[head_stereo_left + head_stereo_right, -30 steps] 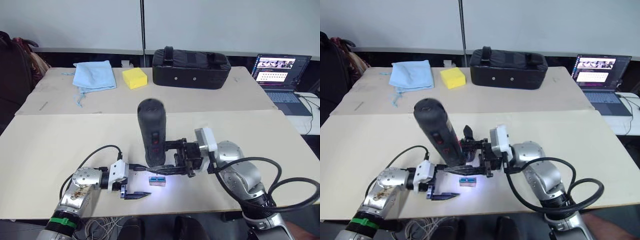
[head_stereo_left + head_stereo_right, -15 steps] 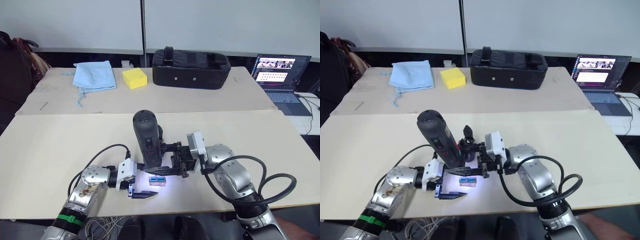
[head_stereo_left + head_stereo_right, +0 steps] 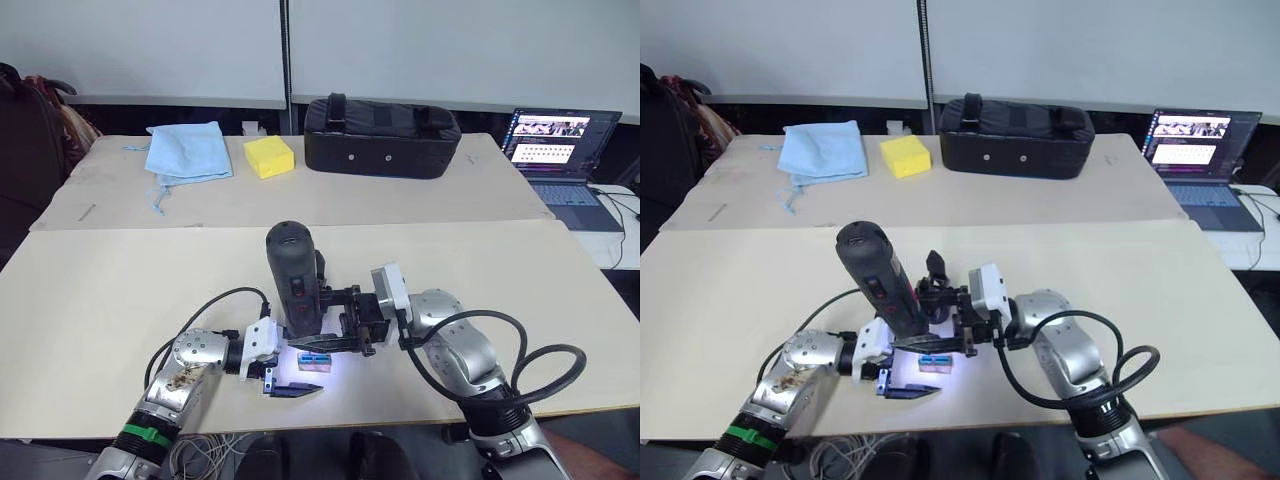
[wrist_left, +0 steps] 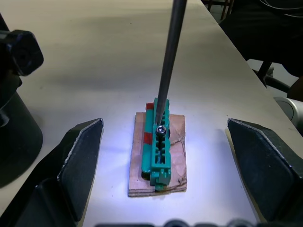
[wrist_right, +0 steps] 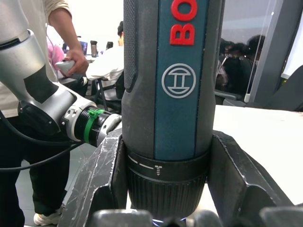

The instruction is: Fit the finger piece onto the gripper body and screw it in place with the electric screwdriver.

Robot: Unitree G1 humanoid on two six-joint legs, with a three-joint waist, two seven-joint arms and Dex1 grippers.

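Note:
My right gripper (image 3: 312,325) is shut on the electric screwdriver (image 3: 295,280), which stands upright with its tip light on. Its fingers (image 5: 102,179) clasp the lower collar of the screwdriver (image 5: 173,94). The thin bit (image 4: 170,52) rests on a screw in a small green holder (image 4: 161,142) on a brown card. My left gripper (image 4: 163,125) is open, one finger on each side of that holder (image 3: 315,362). The gripper body (image 3: 933,268) stands just behind the screwdriver, mostly hidden; its black base (image 4: 14,123) is beside the holder. The finger piece stands up on the gripper body.
At the back of the table lie a black bag (image 3: 382,122), a yellow sponge (image 3: 270,155) and a blue cloth (image 3: 188,150). A laptop (image 3: 565,150) sits at the far right. The table's front edge (image 3: 400,425) runs close below the grippers. A person stands beside my left arm.
The screwdriver came down and slightly left onto the holder. My left gripper slid right, so its fingers now flank the holder.

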